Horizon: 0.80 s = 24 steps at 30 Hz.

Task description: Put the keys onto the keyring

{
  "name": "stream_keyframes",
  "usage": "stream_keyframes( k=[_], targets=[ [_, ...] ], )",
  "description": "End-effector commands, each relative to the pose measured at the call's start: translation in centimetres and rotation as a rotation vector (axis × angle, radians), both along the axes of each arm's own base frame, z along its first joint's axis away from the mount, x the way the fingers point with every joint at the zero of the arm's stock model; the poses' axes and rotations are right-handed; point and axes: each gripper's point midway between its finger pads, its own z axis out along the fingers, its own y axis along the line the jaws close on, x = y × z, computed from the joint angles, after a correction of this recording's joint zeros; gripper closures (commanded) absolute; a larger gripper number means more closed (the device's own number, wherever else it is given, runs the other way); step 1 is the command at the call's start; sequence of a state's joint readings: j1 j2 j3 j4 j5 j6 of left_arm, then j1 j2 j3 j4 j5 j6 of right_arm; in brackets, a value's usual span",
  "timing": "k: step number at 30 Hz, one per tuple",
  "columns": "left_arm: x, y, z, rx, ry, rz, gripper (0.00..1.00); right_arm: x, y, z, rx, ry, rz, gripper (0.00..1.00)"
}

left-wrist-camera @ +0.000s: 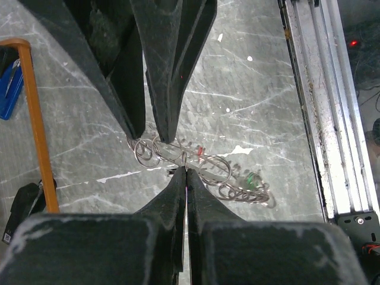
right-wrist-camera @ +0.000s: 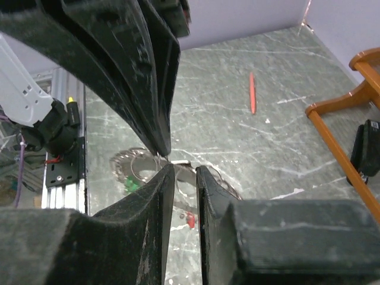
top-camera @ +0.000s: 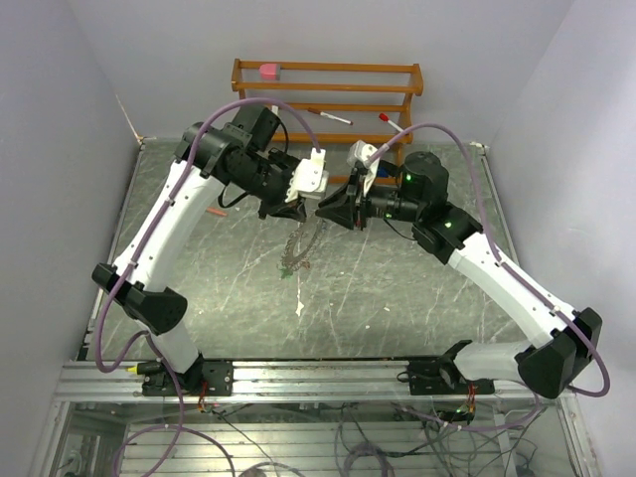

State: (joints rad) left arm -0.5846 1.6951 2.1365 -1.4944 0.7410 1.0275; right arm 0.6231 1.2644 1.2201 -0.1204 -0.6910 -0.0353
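Closest to the left wrist lens, my left jaws are clenched, fingertips (left-wrist-camera: 177, 183) pinched on a loop of the keyring (left-wrist-camera: 178, 155). The keys (left-wrist-camera: 237, 189) hang along its rim, a red tag (left-wrist-camera: 200, 152) just beside the pinch and a green tag (left-wrist-camera: 253, 178) further round. Opposite, my right jaws face them tip to tip. From the right wrist a thin slot shows between those fingertips (right-wrist-camera: 165, 178) with the rim in it, and I cannot tell whether they bite. Overhead, the ring dangles under the meeting tips above the worktop (top-camera: 397, 288). An orange pen (top-camera: 217, 212) lies beside the left arm. Farthest back stands a wooden rack (top-camera: 328, 68).
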Motion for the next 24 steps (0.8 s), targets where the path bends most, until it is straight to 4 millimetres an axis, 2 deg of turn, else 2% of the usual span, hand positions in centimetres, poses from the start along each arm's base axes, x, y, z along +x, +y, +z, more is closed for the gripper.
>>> stream_keyframes(
  k=[1,6,13,24],
  targets=[
    [-0.4,-0.2,-0.1,0.023,-0.003,0.009,0.93,-0.1,1.1,0.9,-0.015,-0.037,0.01,0.79],
    [0.5,0.3,-0.2,0.066,-0.057,0.032,0.93,-1.0,1.9,-0.1,-0.058,-0.019,0.033,0.75],
    [1.2,1.2,0.1,0.099,-0.116,0.057,0.93,-1.6,1.6,-1.2,-0.086,-0.007,0.012,0.71],
    [-1.2,-0.1,0.7,0.007,-0.027,-0.013,0.93,-1.5,2.9,-1.3,-0.068,-0.02,0.022,0.71]
  ],
)
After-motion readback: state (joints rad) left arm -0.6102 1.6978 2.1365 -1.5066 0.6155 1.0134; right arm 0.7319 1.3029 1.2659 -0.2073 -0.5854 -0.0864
